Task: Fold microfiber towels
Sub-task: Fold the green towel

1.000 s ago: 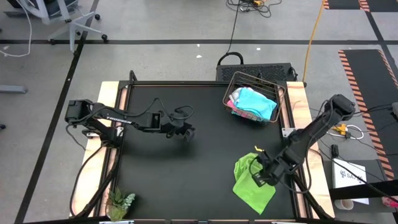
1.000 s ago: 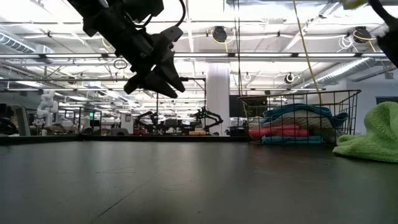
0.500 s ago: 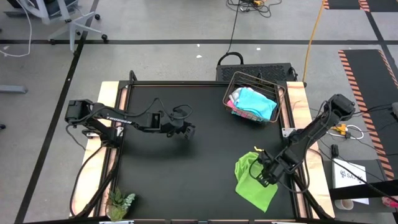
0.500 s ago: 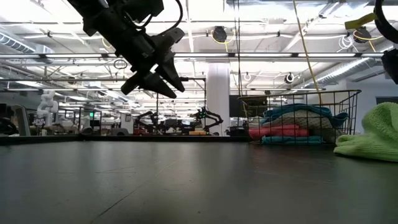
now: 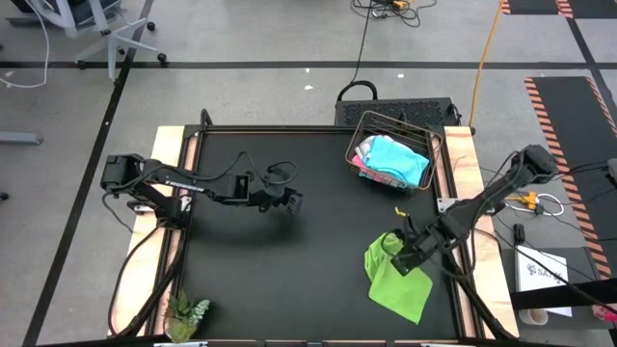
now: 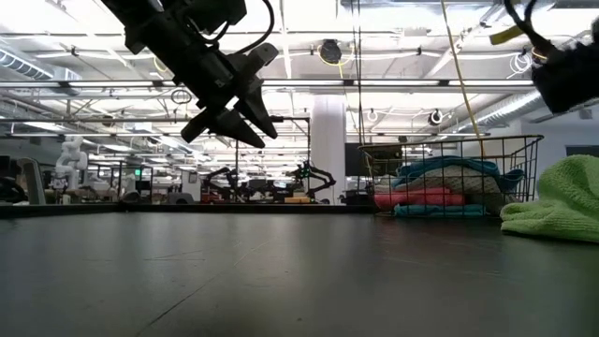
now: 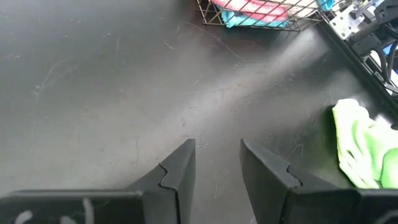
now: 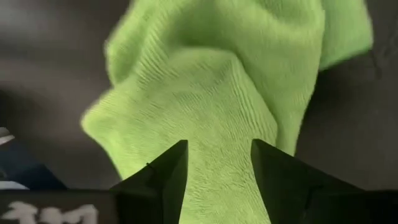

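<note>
Right gripper above green towel, fingers apart, nothing held; towel rumpled; advise pinching one corner and flattening first; left gripper parted, empty, waiting mid-table.

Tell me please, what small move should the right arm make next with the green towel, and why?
Probably lower the right end effector onto an edge of the lime green towel and pinch it, to spread it flat. Its fingers are open just above the towel, which lies crumpled on the table, not yet folded. The left end effector hangs open over the table's middle, holding nothing.
</note>
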Available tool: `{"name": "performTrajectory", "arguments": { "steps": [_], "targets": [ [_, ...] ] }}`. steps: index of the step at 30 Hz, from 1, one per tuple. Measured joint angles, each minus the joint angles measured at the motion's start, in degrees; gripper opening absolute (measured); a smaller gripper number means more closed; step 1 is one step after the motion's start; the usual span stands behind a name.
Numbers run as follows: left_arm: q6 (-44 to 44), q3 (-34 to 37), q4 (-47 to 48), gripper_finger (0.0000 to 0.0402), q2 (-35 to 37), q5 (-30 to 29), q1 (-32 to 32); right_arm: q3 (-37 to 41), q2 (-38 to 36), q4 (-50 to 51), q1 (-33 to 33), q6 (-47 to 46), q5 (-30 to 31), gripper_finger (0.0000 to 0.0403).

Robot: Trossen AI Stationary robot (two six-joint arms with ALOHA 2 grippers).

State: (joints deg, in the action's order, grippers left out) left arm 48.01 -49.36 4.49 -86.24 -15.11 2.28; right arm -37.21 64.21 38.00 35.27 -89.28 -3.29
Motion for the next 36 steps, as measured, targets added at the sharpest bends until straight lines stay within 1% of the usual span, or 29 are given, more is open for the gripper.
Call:
{"name": "performTrajectory", "arguments": {
  "steps": [5,7,12,21,24,31,33,36],
  "targets": [
    [-0.94,0.0,0.04,0.0127,0.0,-0.02,0.0,0.0,-3.1,3.41,-2.98,4.23,-0.06,0.016],
    [-1.05,0.0,0.04,0.0127,0.0,-0.02,0.0,0.0,-3.48,4.91,-3.53,4.46,-1.51,0.0159],
    [-1.25,0.0,0.19,0.0127,0.0,-0.02,0.0,0.0,-3.12,4.91,-3.71,3.57,-4.49,0.0159],
    [-1.83,0.0,0.42,0.0127,0.0,-0.38,0.0,0.89,-1.19,4.45,-3.67,4.51,-4.04,0.0158],
    [-1.82,0.0,0.44,0.0127,0.0,-0.44,0.0,3.42,-1.17,0.71,-3.67,4.15,-4.2,0.0158],
    [-1.82,0.0,0.44,0.0127,0.0,-0.44,0.0,10.17,-1.17,-11.64,-3.67,0.11,-4.24,0.0156],
    [-1.79,0.0,0.44,0.0127,0.0,-0.44,0.0,11.4,-1.17,-14.48,-3.67,-0.35,-4.32,0.015],
    [-1.81,0.0,0.44,0.0127,0.0,-0.44,0.0,12.47,-1.17,-18.36,-3.67,-0.45,-4.46,0.0129]
  ]
}}
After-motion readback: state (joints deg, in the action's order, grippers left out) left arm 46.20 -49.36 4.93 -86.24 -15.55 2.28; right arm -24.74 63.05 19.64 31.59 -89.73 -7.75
